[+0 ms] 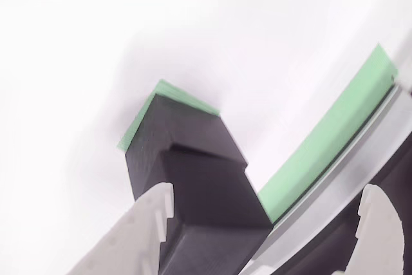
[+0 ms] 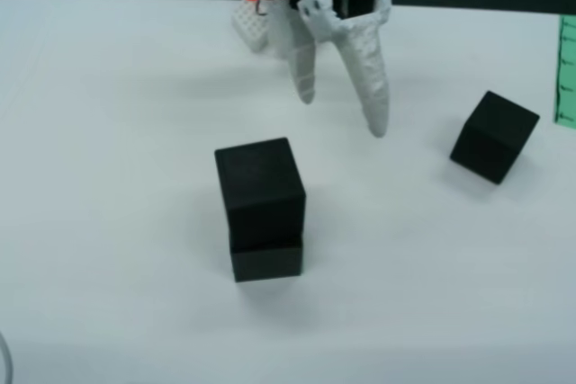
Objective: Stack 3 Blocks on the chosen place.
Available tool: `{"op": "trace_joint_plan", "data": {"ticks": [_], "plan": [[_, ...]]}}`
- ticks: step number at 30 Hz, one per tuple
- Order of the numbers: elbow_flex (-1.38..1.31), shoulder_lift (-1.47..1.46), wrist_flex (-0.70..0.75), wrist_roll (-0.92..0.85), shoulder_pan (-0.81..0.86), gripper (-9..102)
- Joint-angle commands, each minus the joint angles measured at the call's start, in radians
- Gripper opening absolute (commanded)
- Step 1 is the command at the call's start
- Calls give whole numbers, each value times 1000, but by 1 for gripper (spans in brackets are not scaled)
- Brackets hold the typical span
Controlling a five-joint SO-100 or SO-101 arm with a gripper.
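The blocks are three matte black cubes on a white table [image 2: 108, 222]. Two of them make a stack near the middle of the table in the side view: the upper block [image 2: 259, 184] sits on the lower block [image 2: 266, 261], turned a little so their edges do not quite line up. In the view that rides on the gripper, the same stack fills the lower middle, the upper block [image 1: 215, 188] nearest the lens and the lower block [image 1: 170, 130] beneath it. The lower one rests on the chosen place [image 1: 138, 120], a green patch whose edges peek out along the far and left sides of the cube.

The third block [image 2: 494, 136] lies by itself well to the right of the stack in the side view, resting on the table and turned at an angle.

The gripper [image 2: 346, 105] hangs above the table behind the stack, clear of it, its two white fingers pointing downward. The jaws stand apart with nothing between them. In the riding view one white finger [image 1: 145, 230] shows just left of the stack and the other at the lower right edge.

A long green strip [image 1: 335, 133] runs diagonally along a grey rail [image 1: 360, 152] to the right in the riding view; a piece of green also shows at the right edge of the side view.
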Motion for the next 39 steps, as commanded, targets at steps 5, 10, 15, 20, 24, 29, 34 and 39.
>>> {"op": "trace_joint_plan", "data": {"ticks": [5,10,15,20,24,29,34,39], "plan": [[35,48,0,0,-175,36],[40,57,0,17,-258,36],[46,60,0,57,-337,36],[48,60,0,81,-402,36],[48,60,-2,98,-445,36],[40,58,-2,101,-483,36],[55,71,-2,120,-565,36],[46,61,-3,138,-629,36]]}}
